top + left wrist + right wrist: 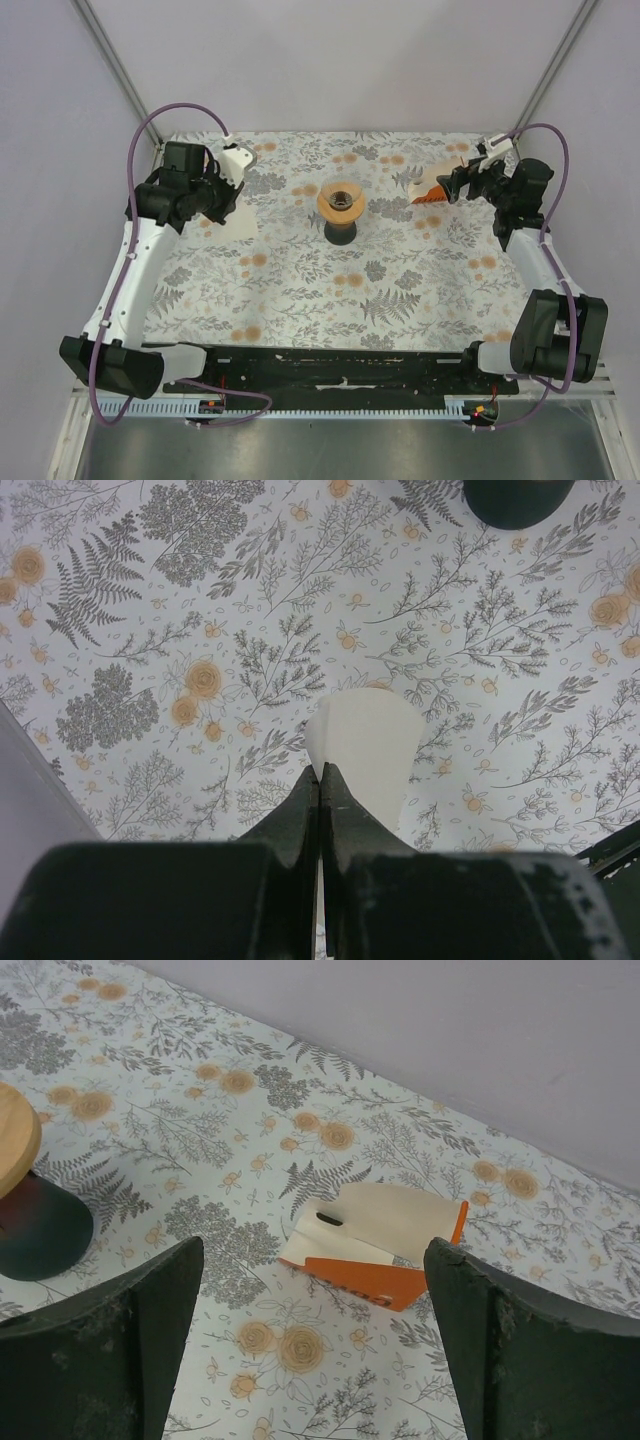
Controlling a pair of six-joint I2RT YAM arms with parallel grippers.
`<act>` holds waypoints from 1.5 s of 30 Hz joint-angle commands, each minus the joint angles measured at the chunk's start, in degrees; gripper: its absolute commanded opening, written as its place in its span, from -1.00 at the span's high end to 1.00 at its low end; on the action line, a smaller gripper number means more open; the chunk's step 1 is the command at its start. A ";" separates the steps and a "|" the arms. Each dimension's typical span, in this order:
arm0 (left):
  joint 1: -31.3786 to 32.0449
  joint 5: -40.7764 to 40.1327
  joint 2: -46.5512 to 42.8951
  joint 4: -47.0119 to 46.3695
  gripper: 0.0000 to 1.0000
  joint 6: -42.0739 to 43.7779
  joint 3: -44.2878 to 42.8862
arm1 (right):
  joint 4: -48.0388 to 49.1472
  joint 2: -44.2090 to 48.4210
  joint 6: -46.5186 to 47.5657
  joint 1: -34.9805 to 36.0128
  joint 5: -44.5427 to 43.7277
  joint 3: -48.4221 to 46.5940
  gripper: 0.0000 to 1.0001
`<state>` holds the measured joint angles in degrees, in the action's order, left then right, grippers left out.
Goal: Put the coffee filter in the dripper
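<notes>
Between the clenched jaws of the left gripper (320, 780) sits the coffee filter (365, 745), pinched by one lower corner. In the left wrist view the paper runs on from the fingertips: its narrow end lies back beside the jaws and its wide rounded edge leads, away from the arm. Its long axis therefore follows the line of the fingers, leaning a little to the right. Whether the paper hangs clear of the flowered table (300, 290) or brushes it, I cannot tell.

Farther out, ahead of those jaws and off to their right, stands the dripper (341, 200), seated mouth-up on the dark cup (340, 232) near the middle of the table, well apart from the filter. As I judge it, the coming move turns on this offset. The left arm must carry the paper rightward and over the rim, then turn it so the narrow end goes down into the funnel and not the rounded edge.

Beyond the dripper on the far right, the right gripper (312, 1260) hangs released, jaws spread wide and holding nothing, above the orange-and-white box (375, 1245). Both arms look about equally near the dripper, but only the left has the filter.
</notes>
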<state>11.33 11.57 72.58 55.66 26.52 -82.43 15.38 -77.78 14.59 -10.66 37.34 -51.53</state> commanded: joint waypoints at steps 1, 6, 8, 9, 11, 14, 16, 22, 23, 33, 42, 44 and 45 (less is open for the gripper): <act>-0.08 2.74 -1.47 -0.02 0.96 1.86 -2.12 | -1.04 1.40 -8.77 1.33 1.50 -4.88 -0.96; 0.09 9.33 -4.19 -0.20 0.96 5.55 -2.03 | -9.75 4.46 -9.94 6.95 8.34 -12.89 -0.96; 0.01 13.54 -5.25 0.15 0.96 6.52 -2.47 | -8.45 7.45 -9.32 12.12 10.28 -12.81 -0.96; 0.01 15.83 -5.51 0.59 0.96 6.44 -2.90 | -6.87 8.60 -8.71 15.37 12.30 -12.20 -0.96; 0.01 20.22 -6.21 0.68 0.96 6.00 -3.00 | -3.18 10.18 -8.35 21.61 16.08 -11.23 -0.96; 0.09 25.59 -7.09 0.85 0.96 6.00 -3.00 | 0.61 9.05 -8.52 31.01 17.85 -11.92 -0.96; 0.09 28.58 -7.36 1.47 0.96 6.08 -3.78 | -0.34 6.86 -10.80 36.29 18.81 -14.90 -0.96; 0.18 33.51 -10.08 3.14 0.96 6.17 -4.32 | -2.46 2.81 -14.32 49.13 11.54 -18.08 -0.96; 0.18 33.51 -10.61 3.66 0.96 6.26 -4.14 | -1.93 1.59 -14.50 50.80 10.13 -18.34 -0.95; 3.68 35.10 -3.96 17.88 0.96 18.01 -15.01 | -6.23 -11.77 -21.71 57.23 6.00 -29.94 -0.76; 7.65 30.79 3.54 20.46 0.96 16.55 -22.78 | -18.61 -14.16 -17.93 59.35 10.30 -38.21 0.95; 7.57 29.83 2.49 18.71 0.96 14.36 -22.16 | -19.24 -11.27 -17.05 59.43 8.11 -35.85 1.00; 7.56 29.39 1.70 17.74 0.96 12.69 -21.90 | -19.24 -9.60 -16.44 59.43 6.53 -33.92 1.00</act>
<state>18.96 45.43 76.90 75.70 41.78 -104.88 -0.95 -93.36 -1.28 48.27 45.04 -85.76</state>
